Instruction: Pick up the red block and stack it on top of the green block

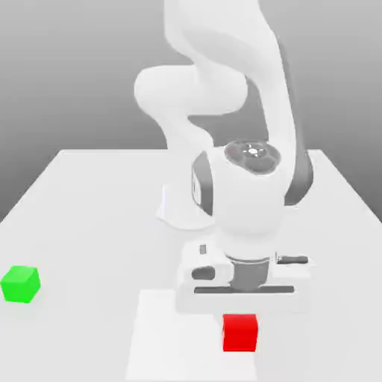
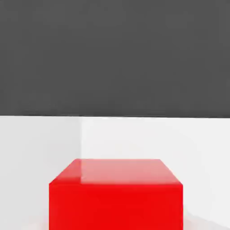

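Presumably light and rigid, the red block [image 1: 240, 333] is sitting near the tabletop's [image 1: 89, 209] front edge, inviting a grip across opposite flat faces; claw [image 1: 242, 306] opening indiscernible.

I am reaching my arm [image 1: 246, 134] forward and down from my base, elbow bent high, wrist pointing straight at the table. My hand is hanging low, its broad white body lying level across the exterior view. My gripper [image 1: 240, 317] is sitting right at the red block [image 1: 240, 333], directly above it.
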